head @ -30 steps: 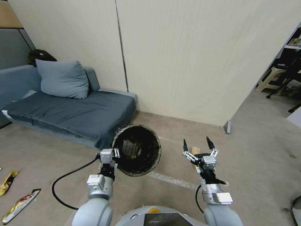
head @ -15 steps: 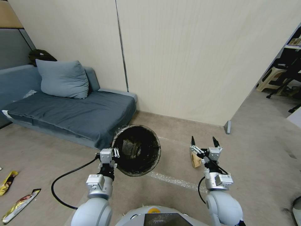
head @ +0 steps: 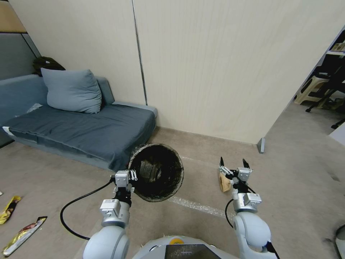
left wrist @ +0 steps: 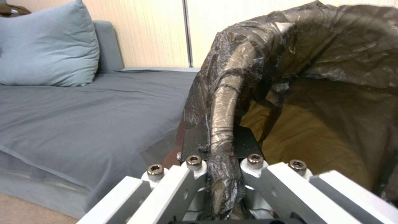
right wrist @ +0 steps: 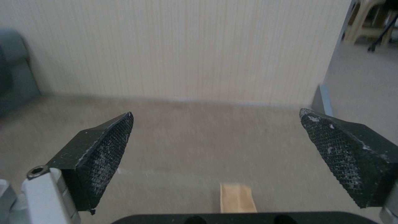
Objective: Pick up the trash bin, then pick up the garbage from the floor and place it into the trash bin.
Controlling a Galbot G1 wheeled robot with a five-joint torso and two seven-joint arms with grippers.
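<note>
A: Where's the round white bin lined with crinkled black plastic [head: 156, 172]?

B: Off the floor at 11 o'clock, tipped toward us, the left gripper [left wrist: 223, 174] pinching its bagged rim [left wrist: 224, 102]. The right gripper [head: 232, 163] hangs spread at 1 o'clock over a crumpled brown paper scrap [head: 225, 182]

A: What's the risk?

B: The scrap lies low, so the pads [right wrist: 105, 155] may skate over it. Also, 1 rim pinch could slip on the bag and drop the bin

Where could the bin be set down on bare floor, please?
Bare floor lies between the trash bin and the brown paper piece, and beyond the open right gripper toward the wall. Crowded: sofa side, where the left gripper clamps the rim.
</note>
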